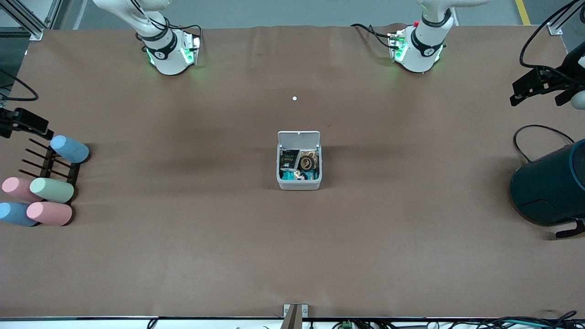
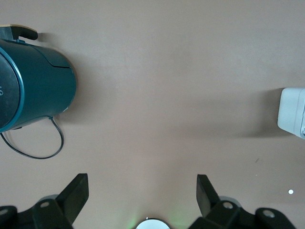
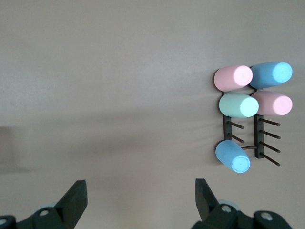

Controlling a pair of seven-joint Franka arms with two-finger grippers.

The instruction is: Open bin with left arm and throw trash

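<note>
At mid-worktop I see the bin point(image 1: 299, 183) lid-up with the trash point(image 1: 289, 159) inside (job looks finished), left pincer point(image 2: 143, 191) and right pincer point(image 3: 140, 193) both spread, empty; careless retraction could clip the lid.

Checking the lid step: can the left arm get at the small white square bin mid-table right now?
Probably yes. The small white square bin sits alone mid-table, lid already up, nothing between. The left gripper hangs open near the dark teal cylinder.
</note>
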